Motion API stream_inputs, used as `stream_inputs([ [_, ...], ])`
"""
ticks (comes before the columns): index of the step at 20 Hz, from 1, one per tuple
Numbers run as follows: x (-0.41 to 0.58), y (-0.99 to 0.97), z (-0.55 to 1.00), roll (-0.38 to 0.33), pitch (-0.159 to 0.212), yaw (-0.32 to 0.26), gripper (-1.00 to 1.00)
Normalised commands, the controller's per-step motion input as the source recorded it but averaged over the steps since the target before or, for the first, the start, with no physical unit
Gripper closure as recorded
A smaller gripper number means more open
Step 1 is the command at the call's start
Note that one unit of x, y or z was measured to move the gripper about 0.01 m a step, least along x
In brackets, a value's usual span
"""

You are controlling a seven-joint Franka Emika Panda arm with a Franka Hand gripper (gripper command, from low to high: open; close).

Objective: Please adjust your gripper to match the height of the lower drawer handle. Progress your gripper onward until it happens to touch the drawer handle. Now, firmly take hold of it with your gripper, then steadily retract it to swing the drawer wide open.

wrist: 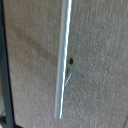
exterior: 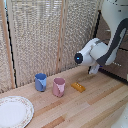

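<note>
We see the gripper [exterior: 93, 70] at the drawer [exterior: 118, 59], three o'clock of the surface [exterior: 85, 107]; its opening we cannot tell. The lower drawer handle [wrist: 62, 65] fills our wrist view.

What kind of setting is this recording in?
Probably a mock kitchen or home tabletop: a wooden counter with two cups and a plate, woven screen panels behind, brown drawers alongside.

Blue cup [exterior: 40, 82], pink cup [exterior: 59, 86], a yellow-orange block [exterior: 78, 86] on the pale wood surface [exterior: 95, 107]. White plate [exterior: 14, 111] (patterned rim). Dark brown drawer [wrist: 95, 60], silvery handle [wrist: 63, 60]; white-and-grey arm [exterior: 107, 47].
</note>
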Motion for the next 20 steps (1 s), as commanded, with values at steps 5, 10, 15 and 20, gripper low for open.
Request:
stream_inputs([
  [5,0.074,-0.69,-0.01,-0.067,-0.037,0.007,-1.00],
  [10,0.094,-0.35,0.00,-0.004,0.012,0.065,1.00],
  [15,-0.193,-0.26,-0.04,-0.041,0.000,0.001,1.00],
  [20,-0.318,-0.36,-0.04,-0.106,0.000,0.004,1.00],
])
